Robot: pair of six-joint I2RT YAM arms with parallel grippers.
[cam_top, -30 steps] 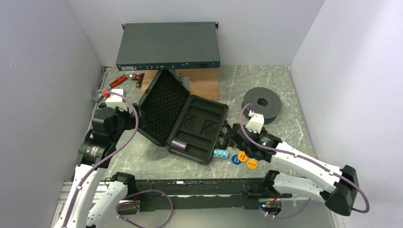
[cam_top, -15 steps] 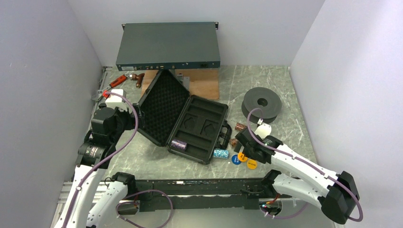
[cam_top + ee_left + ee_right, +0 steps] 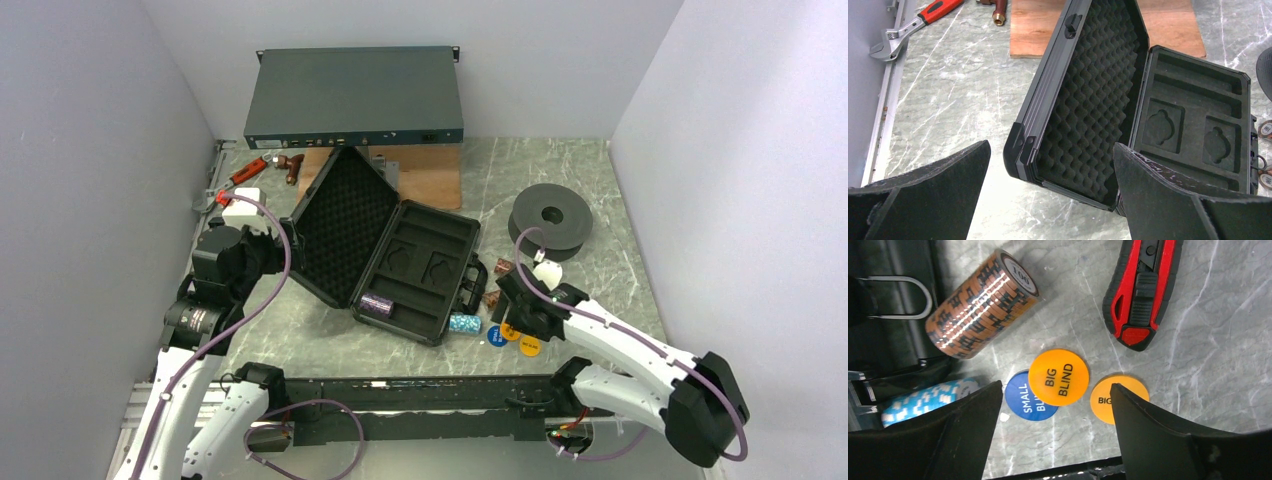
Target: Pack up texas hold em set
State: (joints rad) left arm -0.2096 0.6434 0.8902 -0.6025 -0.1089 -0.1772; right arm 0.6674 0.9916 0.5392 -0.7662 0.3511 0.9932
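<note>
The black foam-lined case (image 3: 385, 255) lies open mid-table with a purple chip roll (image 3: 375, 304) in its tray. A teal roll (image 3: 463, 323) lies at the case's near corner, and brown rolls (image 3: 503, 266) sit by its handle. My right gripper (image 3: 510, 315) hovers open over the discs. In its wrist view the blue disc (image 3: 1025, 400) and two orange discs (image 3: 1058, 376) (image 3: 1108, 395) lie on the table between the spread fingers (image 3: 968, 440), untouched. A brown roll (image 3: 980, 305) is just beyond. My left gripper (image 3: 1050, 165) stands open, facing the case lid (image 3: 1093, 95).
A red-black utility knife (image 3: 1140, 290) lies right of the discs. A grey rack unit (image 3: 355, 97) stands at the back with a wooden board (image 3: 420, 165) before it. A black spool (image 3: 550, 220) sits right of the case. A red-handled wrench (image 3: 918, 22) lies far left.
My right gripper has swung from the case's handle toward the near edge, over the discs, and its jaws have narrowed a little. The left arm has not moved.
</note>
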